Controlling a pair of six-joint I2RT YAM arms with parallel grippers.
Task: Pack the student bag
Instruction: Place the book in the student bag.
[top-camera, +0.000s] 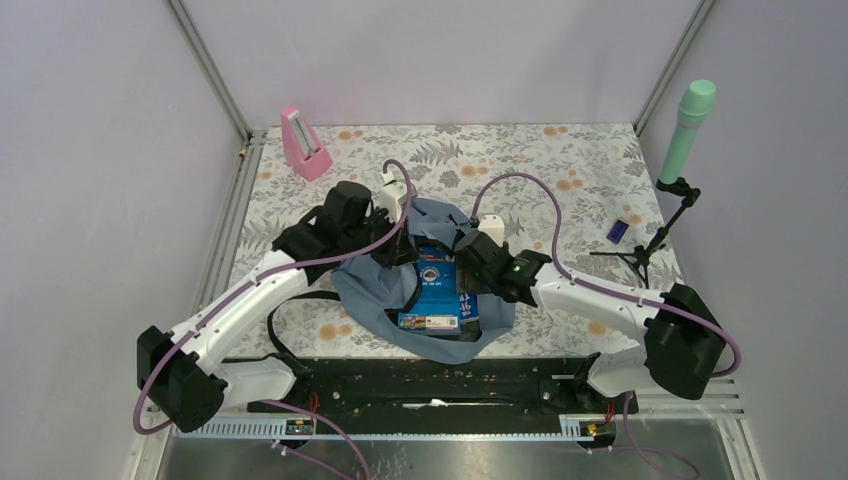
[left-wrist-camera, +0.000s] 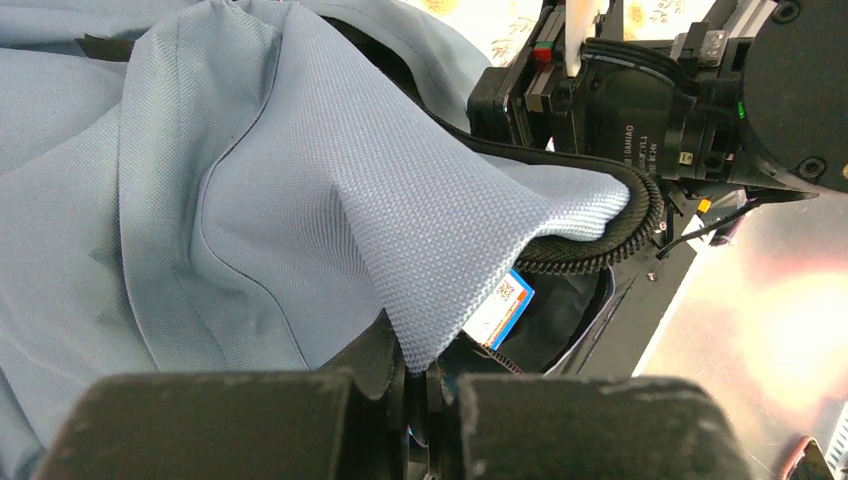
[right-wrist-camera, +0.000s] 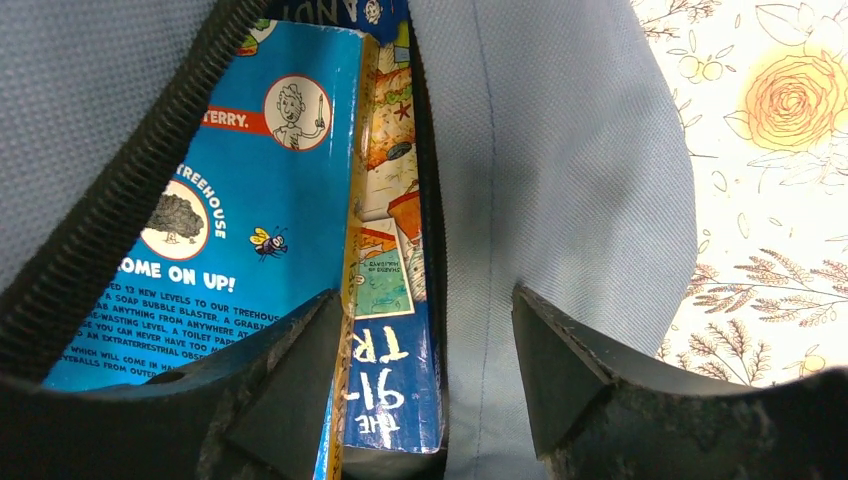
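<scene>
Bag (top-camera: 375, 290) half packed; 2 books (right-wrist-camera: 200, 200) part-way in
Left claw (left-wrist-camera: 425, 390) clamps the bag's flap, lifting its mouth; right claw (right-wrist-camera: 420, 380) open, straddling the books; bag lies mid-table (top-camera: 560, 160); books likely need pushing deeper, then zipping.

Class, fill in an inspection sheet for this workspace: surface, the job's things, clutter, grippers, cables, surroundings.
Surface: floral tabletop, with the bag lying near its middle.
Job's things: student bag, mouth open; blue book partly inside it.
Clutter: pink wedge-shaped object at the far left; small blue object at the right.
Grippers: left gripper shut on a fold of the bag's fabric; right gripper open, straddling the book's spine and the bag's edge.
Cables: purple cables arch above both wrists.
Surroundings: plain walls; green cylinder on a tripod stand at the right edge.
</scene>
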